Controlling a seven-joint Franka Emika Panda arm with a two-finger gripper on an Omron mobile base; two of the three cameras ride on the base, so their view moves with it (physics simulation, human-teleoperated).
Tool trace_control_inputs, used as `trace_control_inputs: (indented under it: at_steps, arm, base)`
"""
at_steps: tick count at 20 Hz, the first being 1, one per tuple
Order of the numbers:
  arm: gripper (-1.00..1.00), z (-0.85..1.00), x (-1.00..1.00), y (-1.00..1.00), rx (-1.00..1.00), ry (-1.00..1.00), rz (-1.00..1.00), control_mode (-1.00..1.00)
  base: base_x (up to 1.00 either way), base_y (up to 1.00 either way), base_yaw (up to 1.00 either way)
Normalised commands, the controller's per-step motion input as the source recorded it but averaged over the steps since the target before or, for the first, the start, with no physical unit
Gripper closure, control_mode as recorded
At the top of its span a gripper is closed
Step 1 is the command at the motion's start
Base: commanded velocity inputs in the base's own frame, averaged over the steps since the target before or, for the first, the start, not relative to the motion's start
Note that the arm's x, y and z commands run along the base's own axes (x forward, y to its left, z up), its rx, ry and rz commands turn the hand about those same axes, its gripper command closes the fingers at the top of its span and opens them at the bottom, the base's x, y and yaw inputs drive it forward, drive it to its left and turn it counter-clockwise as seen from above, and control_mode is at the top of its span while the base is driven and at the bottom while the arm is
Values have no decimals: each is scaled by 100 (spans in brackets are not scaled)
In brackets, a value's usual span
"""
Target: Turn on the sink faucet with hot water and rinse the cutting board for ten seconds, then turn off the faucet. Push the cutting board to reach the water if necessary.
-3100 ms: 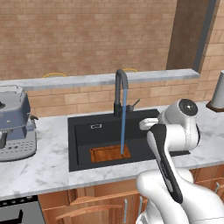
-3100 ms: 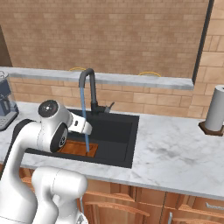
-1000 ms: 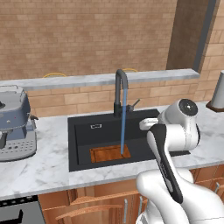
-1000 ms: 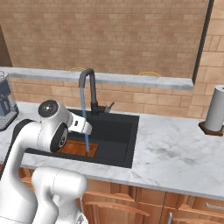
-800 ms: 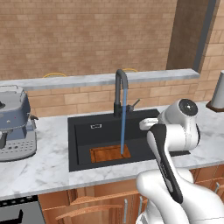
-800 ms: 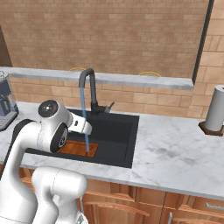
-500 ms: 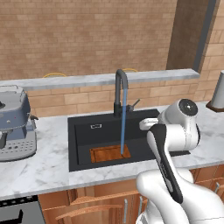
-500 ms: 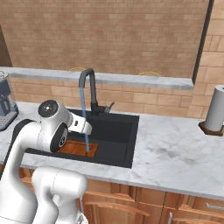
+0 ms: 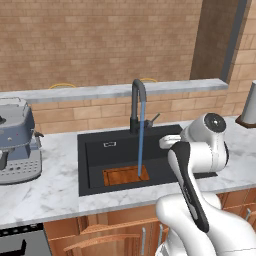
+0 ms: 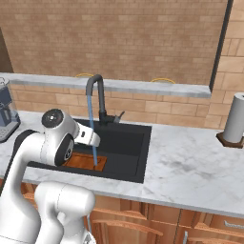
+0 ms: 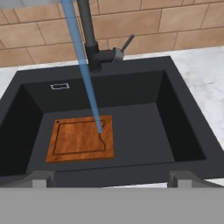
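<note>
The sink faucet (image 11: 89, 37) is running: the water (image 11: 85, 76) falls as a thin blue stream from the arched spout onto the right part of the cutting board (image 11: 81, 138). The reddish-brown board lies flat on the floor of the black sink (image 11: 144, 127), toward its front left. The thin side lever (image 11: 127, 43) points up and to the right. My gripper (image 11: 112, 178) hangs open and empty above the sink's front rim, well back from faucet and board. From the base views, the board (image 9: 126, 175) (image 10: 86, 163) sits under the stream (image 9: 140, 135) (image 10: 92, 136).
A grey coffee machine (image 9: 15, 142) stands on the marble counter left of the sink. A paper towel roll (image 10: 234, 125) stands on the counter at the far right. A brick wall with a grey ledge (image 9: 100, 91) runs behind the faucet.
</note>
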Motion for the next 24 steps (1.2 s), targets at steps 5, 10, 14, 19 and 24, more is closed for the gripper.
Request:
trace_control_inputs:
  at_steps: [5,10,14,19,24]
  arm:
    - [-100,0,0,0,0,0,0,-100]
    - [-100,0,0,0,0,0,0,-100]
    - [-100,0,0,0,0,0,0,-100]
    - [-100,0,0,0,0,0,0,-100]
    - [-100,0,0,0,0,0,0,-100]
  base:
    - [0,0,0]
    - [0,0,0]
    - [0,0,0]
    - [0,0,0]
    - [0,0,0]
